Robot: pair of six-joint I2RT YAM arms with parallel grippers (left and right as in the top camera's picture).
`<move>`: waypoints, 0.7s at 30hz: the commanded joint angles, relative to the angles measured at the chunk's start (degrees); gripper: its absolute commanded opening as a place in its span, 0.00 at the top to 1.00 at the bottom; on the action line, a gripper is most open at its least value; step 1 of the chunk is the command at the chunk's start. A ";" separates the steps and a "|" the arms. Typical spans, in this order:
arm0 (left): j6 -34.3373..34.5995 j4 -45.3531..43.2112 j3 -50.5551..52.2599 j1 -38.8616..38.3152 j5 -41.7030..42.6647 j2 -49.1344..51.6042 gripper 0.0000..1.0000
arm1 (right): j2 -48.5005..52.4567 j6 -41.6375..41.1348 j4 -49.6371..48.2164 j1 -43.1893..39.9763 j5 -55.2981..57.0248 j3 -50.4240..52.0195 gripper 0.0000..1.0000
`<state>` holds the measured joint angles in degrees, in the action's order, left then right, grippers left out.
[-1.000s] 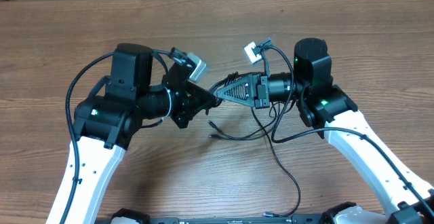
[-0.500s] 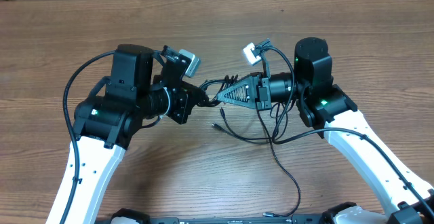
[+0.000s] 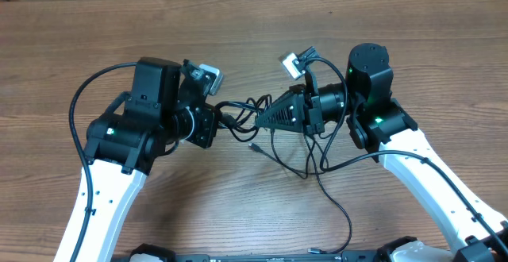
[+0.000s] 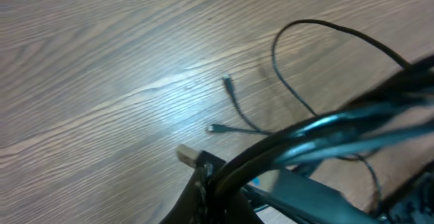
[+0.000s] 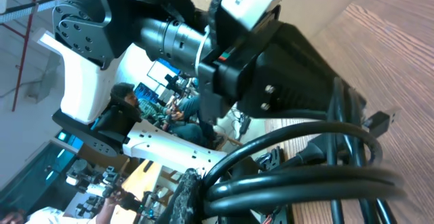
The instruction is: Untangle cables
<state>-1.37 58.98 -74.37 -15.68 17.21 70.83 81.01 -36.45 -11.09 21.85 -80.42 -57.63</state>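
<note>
The left claw [image 3: 220,120] was closed tight on the cables [image 3: 240,108], and the right claw [image 3: 257,122], facing it, was closed on the same bundle. The short knotted stretch between them ran left to right above the tabletop [image 3: 238,32]. Most loose strands dropped on the right claw's side, so the slack probably lay nearer that arm.

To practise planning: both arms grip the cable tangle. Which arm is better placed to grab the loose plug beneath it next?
Probably right: the right fingers sit closest to the plug; the left fingers are further off. Both are shut on the cables.
</note>
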 commanded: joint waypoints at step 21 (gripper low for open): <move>0.68 0.13 -0.79 0.33 -6.82 0.15 0.96 | -0.85 -0.13 -0.83 0.26 -7.13 -0.09 0.26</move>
<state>-1.39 59.57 -74.37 -15.66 8.36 70.85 81.01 -36.60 -11.68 21.85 -86.37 -57.63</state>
